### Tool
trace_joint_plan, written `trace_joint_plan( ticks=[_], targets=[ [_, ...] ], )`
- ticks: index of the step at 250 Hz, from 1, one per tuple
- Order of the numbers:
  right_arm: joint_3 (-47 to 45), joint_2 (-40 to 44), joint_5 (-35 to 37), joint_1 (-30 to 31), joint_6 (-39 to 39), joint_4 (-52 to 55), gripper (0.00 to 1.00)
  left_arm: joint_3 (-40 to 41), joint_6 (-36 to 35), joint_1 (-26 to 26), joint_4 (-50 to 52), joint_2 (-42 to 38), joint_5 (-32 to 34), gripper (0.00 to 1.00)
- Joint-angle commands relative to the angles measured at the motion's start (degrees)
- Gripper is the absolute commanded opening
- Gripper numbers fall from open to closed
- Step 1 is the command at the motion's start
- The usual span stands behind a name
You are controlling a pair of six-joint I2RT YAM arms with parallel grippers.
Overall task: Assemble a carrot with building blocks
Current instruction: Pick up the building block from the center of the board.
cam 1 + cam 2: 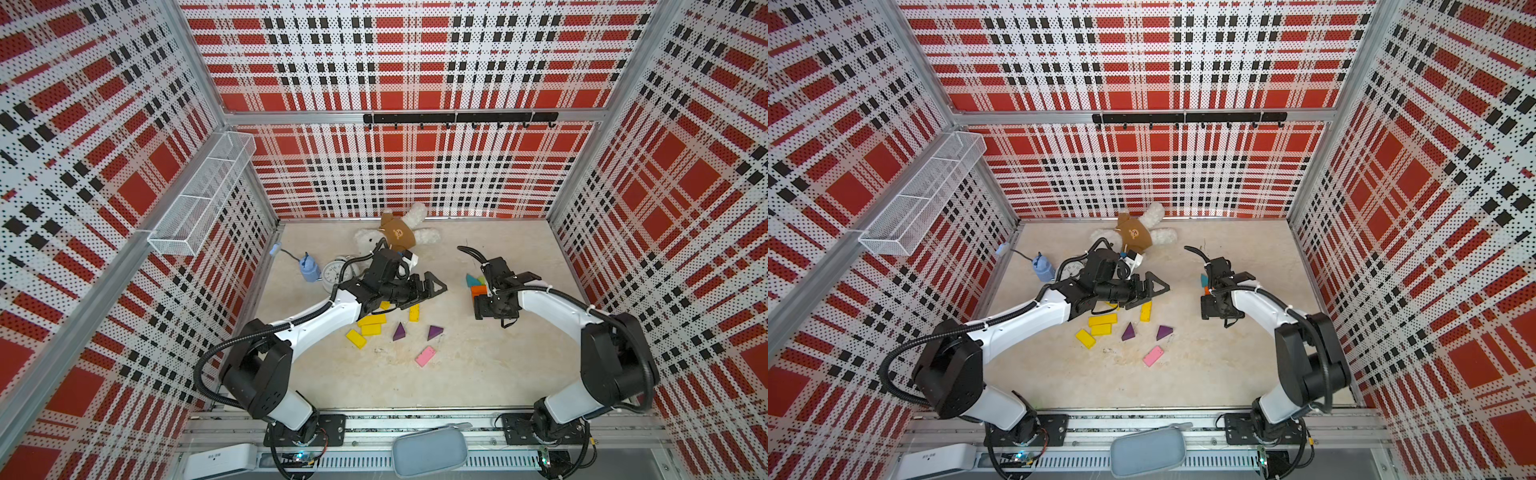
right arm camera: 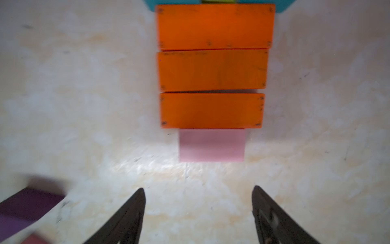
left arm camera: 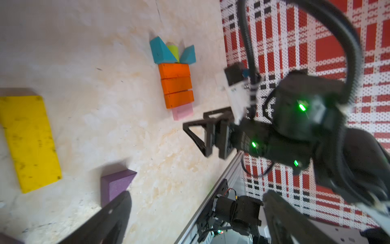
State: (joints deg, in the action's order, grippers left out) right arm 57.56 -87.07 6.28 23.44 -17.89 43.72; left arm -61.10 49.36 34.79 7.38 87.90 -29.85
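Note:
The carrot lies flat on the table: teal triangles [image 3: 160, 51] and a lime cylinder [image 3: 174, 50] at one end, three orange blocks [image 2: 213, 69] in a row, and a pink block [image 2: 212, 145] at the tip. In both top views my right arm covers most of it, leaving orange [image 1: 478, 290] showing. My right gripper [image 2: 198, 190] is open and empty, just short of the pink tip. My left gripper [image 3: 197, 194] is open above the loose yellow blocks [image 1: 371, 324], near two purple triangles [image 1: 399, 332] and another pink block [image 1: 425, 356].
A plush toy [image 1: 395, 232] lies by the back wall. An alarm clock [image 1: 334, 272] and a blue bottle [image 1: 309, 268] stand at the back left. A wire basket [image 1: 199, 199] hangs on the left wall. A grey pouch [image 1: 430, 451] rests on the front rail.

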Motion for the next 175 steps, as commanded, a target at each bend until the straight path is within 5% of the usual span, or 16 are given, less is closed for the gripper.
trace_joint_plan(
  ticks=[1,64,175],
  targets=[
    [-1.2,2.8,0.2,8.2,-2.8,1.9,0.81,0.5,2.0,-6.7,3.4,-3.1,6.5,1.0],
    [-0.1,-1.8,-1.6,24.8,-3.9,-0.5,0.87,2.4,5.5,-21.8,3.9,-4.0,8.5,0.99],
    [6.1,-14.3,-5.6,31.7,-2.1,-3.6,0.89,2.4,6.9,-18.9,1.1,-1.1,3.7,0.99]
  ],
)
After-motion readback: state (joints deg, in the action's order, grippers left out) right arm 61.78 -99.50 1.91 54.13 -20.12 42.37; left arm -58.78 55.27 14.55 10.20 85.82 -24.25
